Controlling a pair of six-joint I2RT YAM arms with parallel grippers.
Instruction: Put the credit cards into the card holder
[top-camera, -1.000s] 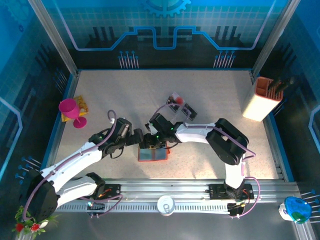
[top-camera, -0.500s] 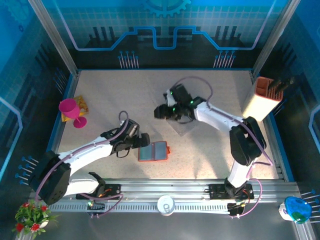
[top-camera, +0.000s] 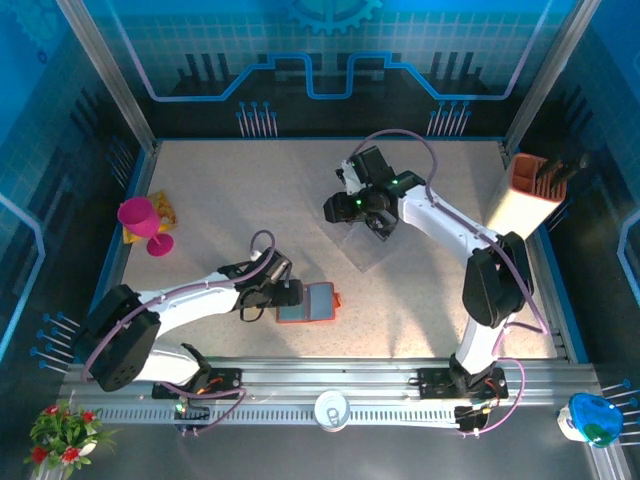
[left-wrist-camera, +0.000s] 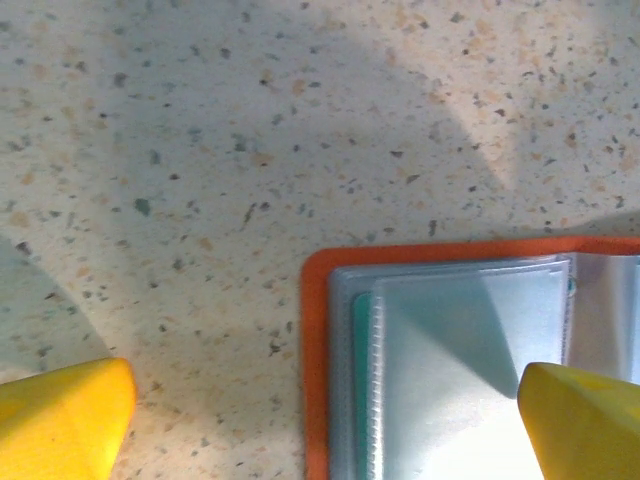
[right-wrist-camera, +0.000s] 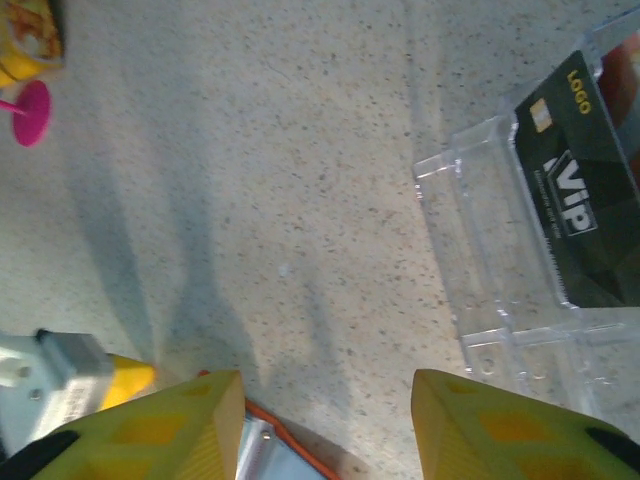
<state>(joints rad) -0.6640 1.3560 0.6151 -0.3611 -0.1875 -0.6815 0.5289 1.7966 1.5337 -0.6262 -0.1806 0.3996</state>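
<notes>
Both claws spread, nothing pinched. The left gripper (top-camera: 288, 296) straddles the 9 o'clock edge of the orange card holder (top-camera: 318, 303); the black VIP card (right-wrist-camera: 580, 190) lies at 2 o'clock from the right gripper (right-wrist-camera: 325, 425), in a clear tray (right-wrist-camera: 480, 260).

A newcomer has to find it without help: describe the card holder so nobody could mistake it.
Start at the speckled table and go to its near middle, right at the tips of the left gripper. There the card holder lies open and flat: an orange rim around clear sleeves, a teal card inside, unlike the colourless clear tray farther back.
</notes>
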